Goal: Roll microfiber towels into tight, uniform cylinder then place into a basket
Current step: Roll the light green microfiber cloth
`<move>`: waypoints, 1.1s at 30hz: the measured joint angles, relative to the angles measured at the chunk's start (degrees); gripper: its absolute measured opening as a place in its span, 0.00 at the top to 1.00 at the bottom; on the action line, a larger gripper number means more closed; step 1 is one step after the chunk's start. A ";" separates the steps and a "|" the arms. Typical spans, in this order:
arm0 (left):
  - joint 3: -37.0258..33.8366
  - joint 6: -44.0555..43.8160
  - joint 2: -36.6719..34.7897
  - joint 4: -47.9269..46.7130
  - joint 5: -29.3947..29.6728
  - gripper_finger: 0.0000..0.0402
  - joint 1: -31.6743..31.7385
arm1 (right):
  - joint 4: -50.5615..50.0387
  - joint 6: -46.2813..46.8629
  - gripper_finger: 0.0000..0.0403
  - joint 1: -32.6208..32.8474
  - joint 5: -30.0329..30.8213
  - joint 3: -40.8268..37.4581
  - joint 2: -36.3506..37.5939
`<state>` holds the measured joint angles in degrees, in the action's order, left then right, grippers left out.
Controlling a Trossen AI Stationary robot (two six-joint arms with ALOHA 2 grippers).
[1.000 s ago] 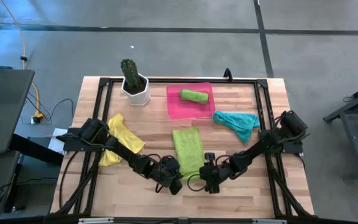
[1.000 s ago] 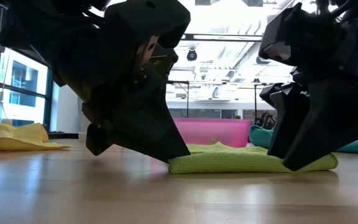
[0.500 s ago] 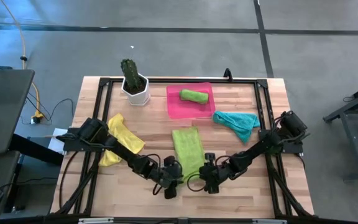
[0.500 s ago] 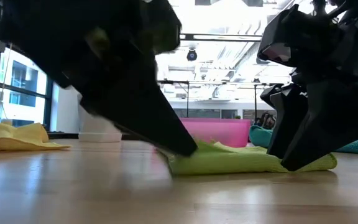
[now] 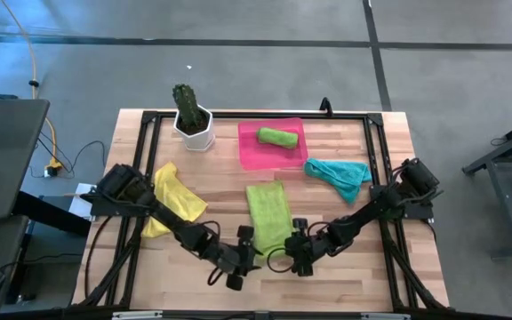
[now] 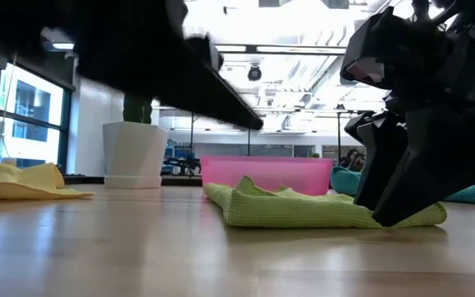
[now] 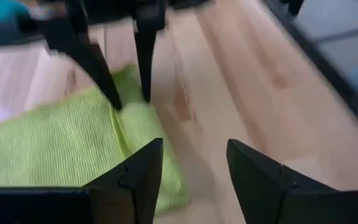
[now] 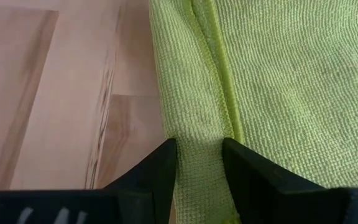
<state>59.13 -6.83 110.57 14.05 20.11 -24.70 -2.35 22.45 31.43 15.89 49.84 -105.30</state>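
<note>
Bright overhead light (glare in low view); left arm motion-blurred.

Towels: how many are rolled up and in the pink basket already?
One rolled green towel lies in the pink basket. The right gripper is part open at the flat green towel's near edge; the left gripper is open beside it. That towel, the yellow towel and the teal towel are left to roll.

We see lime-green towel (image 5: 268,216), yellow towel (image 5: 172,197), teal towel (image 5: 339,174), pink basket (image 5: 249,151); possibly ribbed weave.
</note>
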 joint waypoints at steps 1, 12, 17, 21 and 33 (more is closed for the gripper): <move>-0.02 0.00 0.52 0.07 0.03 0.58 -0.07 | 0.07 -0.17 0.68 -0.14 -0.02 -0.04 -0.02; 0.04 2.73 5.32 0.11 0.33 0.58 0.14 | 0.46 -0.41 0.68 -0.65 -0.16 -0.04 -0.07; 0.06 2.02 5.46 -2.34 1.96 0.58 1.46 | 0.63 -0.41 0.68 -0.65 0.07 -0.04 -0.09; 0.18 -2.18 5.36 -5.63 -0.17 0.58 2.81 | 1.27 -0.43 0.68 -0.68 0.25 -0.10 -0.11; 0.13 -10.32 5.35 -5.32 -1.42 0.77 3.21 | 1.78 -0.89 0.68 -0.69 0.38 -0.10 -0.13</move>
<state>59.27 -17.15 115.92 8.74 18.69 -21.49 -0.58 21.56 30.74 16.27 49.74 -105.43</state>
